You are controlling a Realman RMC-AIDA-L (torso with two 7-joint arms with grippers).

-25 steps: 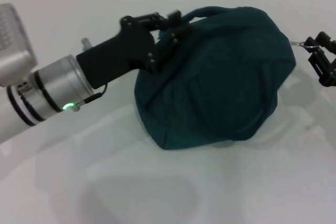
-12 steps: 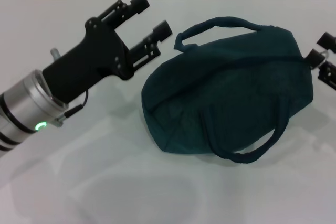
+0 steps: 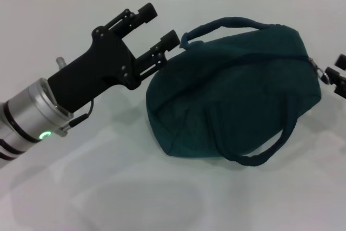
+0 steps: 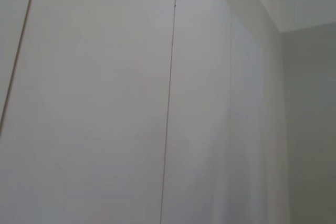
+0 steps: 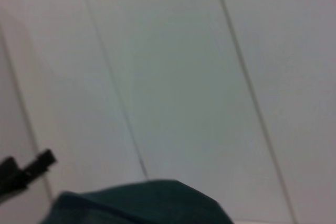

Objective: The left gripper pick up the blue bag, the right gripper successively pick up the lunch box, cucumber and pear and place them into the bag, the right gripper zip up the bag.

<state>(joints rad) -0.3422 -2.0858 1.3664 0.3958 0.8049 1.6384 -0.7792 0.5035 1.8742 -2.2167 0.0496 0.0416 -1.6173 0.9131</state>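
Lying on the white table [image 3: 162, 204], the blue bag [image 3: 232, 101] sits beside the left gripper's [image 3: 158, 30] spread, empty fingers.

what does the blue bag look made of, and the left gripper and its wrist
The blue bag looks like soft matte woven fabric: it sags and creases, with limp loop handles. The left gripper, open beside the bag, looks like rigid matte black plastic or coated metal, with visible screws. Its wrist appears to be brushed silver metal, with a dull sheen.
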